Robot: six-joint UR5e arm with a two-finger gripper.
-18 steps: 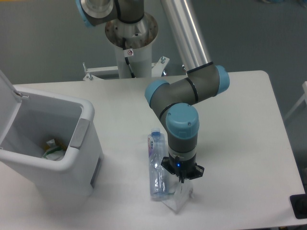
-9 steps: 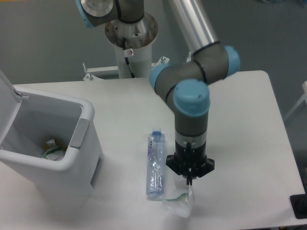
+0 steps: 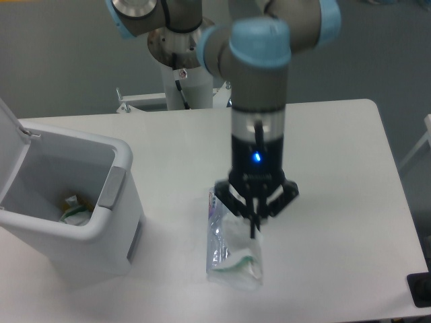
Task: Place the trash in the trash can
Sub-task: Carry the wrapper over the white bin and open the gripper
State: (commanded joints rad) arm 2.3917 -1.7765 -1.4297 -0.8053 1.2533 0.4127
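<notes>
My gripper hangs above the table's front middle, shut on the top of a crumpled clear wrapper with green marks, which dangles below the fingers. The clear plastic bottle lies lengthwise on the table just left of the gripper; the hanging wrapper covers its lower part and its cap end sits behind the gripper's body. The white trash can stands at the left with its lid swung open, well left of the gripper.
A piece of green and yellow rubbish lies inside the can. The robot's base column rises behind the table's far edge. A dark object sits at the front right corner.
The gripper has risen and shifted slightly left and back, lifting the wrapper off the table. The bottle stays where it lay.
</notes>
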